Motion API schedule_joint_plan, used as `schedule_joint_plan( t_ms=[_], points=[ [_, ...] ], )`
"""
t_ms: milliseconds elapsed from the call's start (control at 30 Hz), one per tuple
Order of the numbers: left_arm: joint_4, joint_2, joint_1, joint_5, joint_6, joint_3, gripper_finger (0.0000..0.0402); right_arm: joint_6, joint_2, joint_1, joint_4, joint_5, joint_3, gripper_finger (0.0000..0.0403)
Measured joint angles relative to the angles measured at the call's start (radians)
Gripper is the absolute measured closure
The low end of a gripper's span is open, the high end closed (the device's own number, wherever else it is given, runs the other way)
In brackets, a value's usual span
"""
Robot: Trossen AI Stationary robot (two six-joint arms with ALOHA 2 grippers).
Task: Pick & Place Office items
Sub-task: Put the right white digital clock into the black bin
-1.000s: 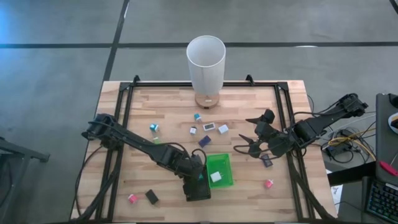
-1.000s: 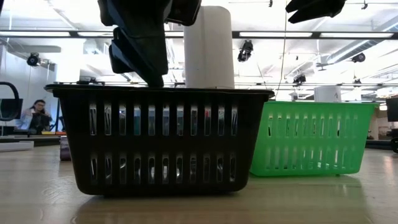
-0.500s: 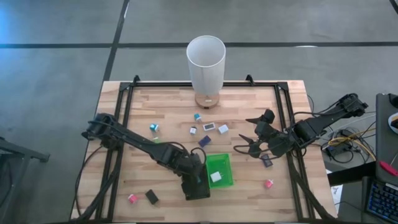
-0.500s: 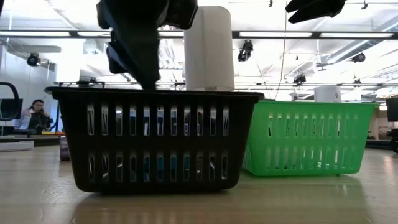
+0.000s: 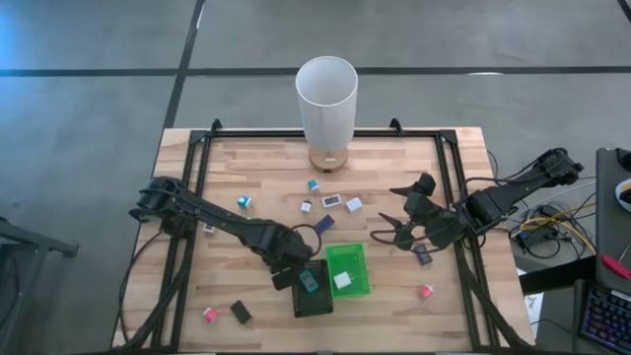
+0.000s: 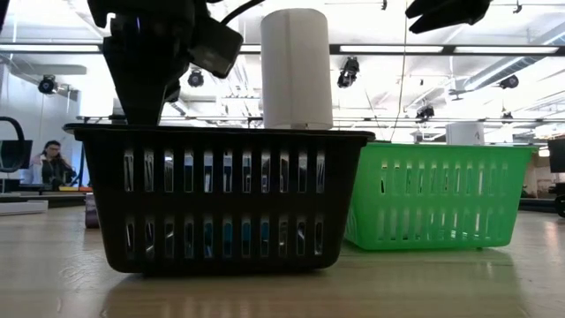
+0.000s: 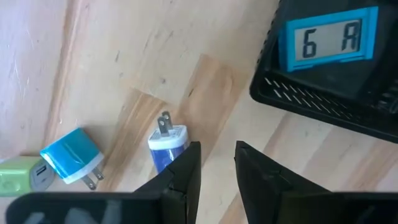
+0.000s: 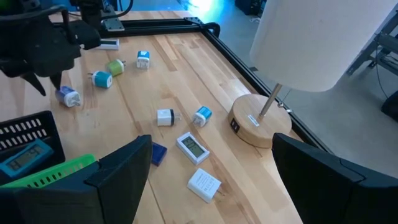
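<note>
The table [image 5: 394,173] is pale wood in light and tan strips, framed in black. On it sit a black basket [image 6: 221,203] with slotted walls, holding a blue-framed clock [image 7: 329,38] with a grey display, and a bright green basket [image 5: 357,258]. Nearby lie a blue plug [image 7: 68,158], a blue-and-white plug [image 7: 166,144], a lime-green one [image 7: 22,176] and a pink block [image 5: 426,291], and the tall lamp [image 5: 326,99] is white on a light wooden base.

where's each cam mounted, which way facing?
High: overhead, straight down on table; both arms show.
Low: table height, level across at black basket, green basket; arms overhead.
Left wrist: down past left gripper at teal clock in black basket.
Right wrist: past open right gripper toward white cylinder.
Shared: high, left wrist both see clock.
</note>
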Motion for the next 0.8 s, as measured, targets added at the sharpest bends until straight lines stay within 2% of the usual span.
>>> schedule_joint_plan(
  t_ms=[167, 267, 400, 633, 700, 800],
  points=[
    [0.0, 0.0, 0.0, -0.006, 0.017, 0.0, 0.0293, 0.001, 0.0, 0.0, 0.0, 0.0, -0.003, 0.0078],
    [-0.007, 0.0, 0.001, -0.045, 0.048, 0.0, 0.0289, 0.03, 0.0, 0.0, -0.001, -0.001, -0.007, 0.0078],
    [-0.029, 0.0, 0.006, -0.157, 0.093, 0.0, 0.0284, 0.056, 0.0, 0.0, 0.0, 0.0, -0.008, 0.0078],
    [-0.03, -0.001, 0.06, -0.425, 0.202, 0.0, 0.0279, 0.113, 0.0, 0.0, 0.0, 0.0, -0.008, 0.0078],
    [-0.01, -0.001, 0.091, -0.428, 0.237, 0.0, 0.0279, 0.136, 0.0, 0.0, 0.0, 0.0, -0.008, 0.0078],
    [0.036, -0.001, 0.147, -0.365, 0.295, 0.0, 0.0277, 0.155, 0.0, 0.0, -0.001, 0.0, -0.008, 0.0078]
  ],
)
